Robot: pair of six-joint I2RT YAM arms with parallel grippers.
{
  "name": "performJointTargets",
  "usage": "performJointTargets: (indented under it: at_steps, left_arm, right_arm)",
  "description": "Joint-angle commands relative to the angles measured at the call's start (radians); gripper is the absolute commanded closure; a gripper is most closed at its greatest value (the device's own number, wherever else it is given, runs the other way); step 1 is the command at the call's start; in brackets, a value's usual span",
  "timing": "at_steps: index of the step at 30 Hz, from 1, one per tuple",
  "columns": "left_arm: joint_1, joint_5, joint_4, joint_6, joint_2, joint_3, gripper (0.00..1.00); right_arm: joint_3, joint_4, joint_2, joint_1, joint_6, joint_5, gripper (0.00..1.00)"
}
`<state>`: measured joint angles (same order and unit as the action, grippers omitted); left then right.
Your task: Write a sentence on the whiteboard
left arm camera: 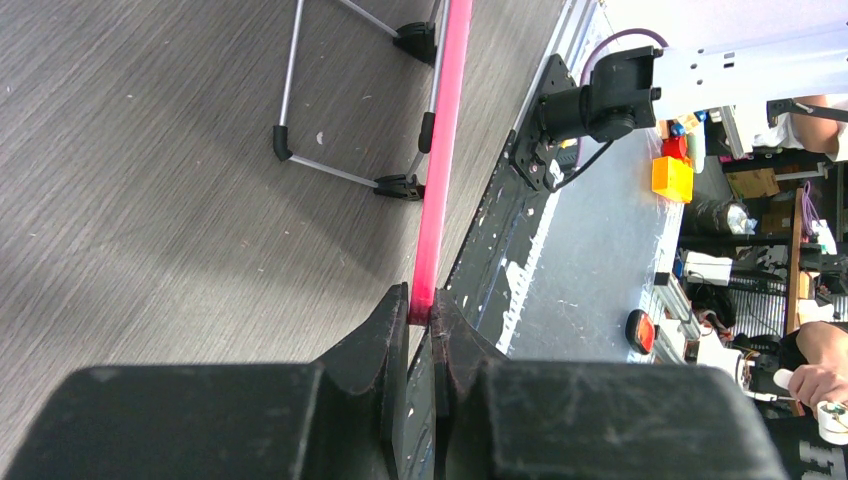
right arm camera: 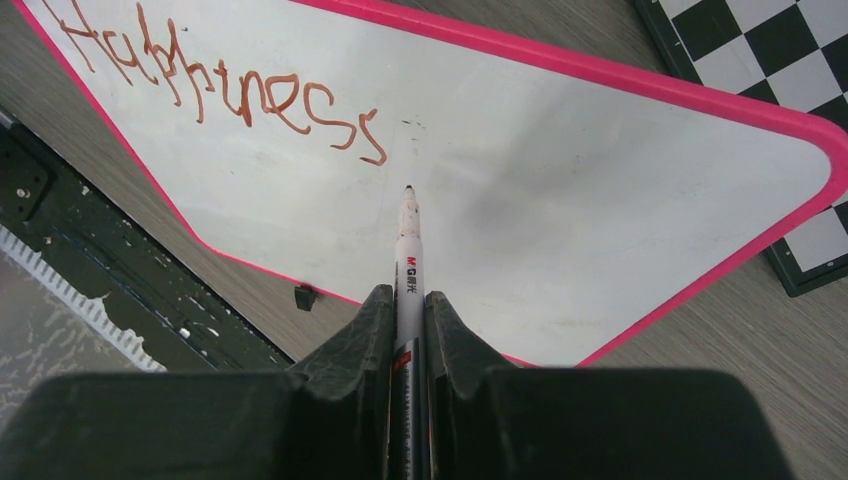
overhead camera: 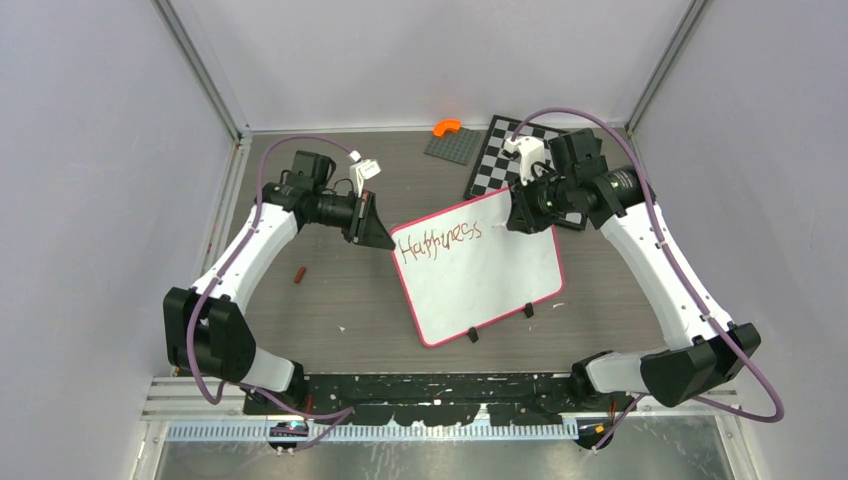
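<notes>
The whiteboard (overhead camera: 485, 275), white with a pink frame, stands tilted in the middle of the table. One red-brown word of the sentence (overhead camera: 438, 240), "Happiness", runs along its upper left (right arm camera: 230, 95). My left gripper (overhead camera: 390, 238) is shut on the board's left corner, its jaws pinching the pink frame (left arm camera: 440, 150) edge-on in the left wrist view (left arm camera: 422, 305). My right gripper (overhead camera: 512, 215) is shut on a white marker (right arm camera: 407, 265) over the board's upper right. The marker's tip (right arm camera: 409, 190) sits just past the last "s", close to the white surface; I cannot tell whether it touches.
A black-and-white chessboard (overhead camera: 500, 160) lies behind the whiteboard, a grey plate (overhead camera: 455, 148) with an orange piece (overhead camera: 446, 127) beside it. A small red-brown piece (overhead camera: 299, 273) lies on the table at left. Black clip feet (overhead camera: 473, 335) and wire legs (left arm camera: 330, 170) hold the board.
</notes>
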<state>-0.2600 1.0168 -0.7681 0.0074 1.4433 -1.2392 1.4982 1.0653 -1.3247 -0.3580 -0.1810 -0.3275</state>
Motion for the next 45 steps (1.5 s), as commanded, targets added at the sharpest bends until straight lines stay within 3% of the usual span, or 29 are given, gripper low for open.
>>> performJointTargets:
  at_steps: [1,28,38,45]
  left_arm:
    - [-0.002,0.038,0.003,-0.011,-0.013,-0.012,1.00]
    - [-0.002,0.038,-0.003,-0.011,-0.007,-0.017,1.00]
    - [-0.002,0.040,0.000,-0.011,-0.013,-0.013,1.00]
    - [-0.002,0.041,0.002,-0.011,-0.015,-0.013,1.00]
  right_arm:
    - [0.032,-0.069,-0.009,-0.005,0.019,0.005,1.00]
    - [-0.060,-0.100,-0.015,-0.034,0.026,0.083,1.00]
    - [0.084,-0.062,-0.030,-0.044,0.034,0.069,1.00]
    - [0.084,-0.088,-0.054,-0.045,0.040,0.085,1.00]
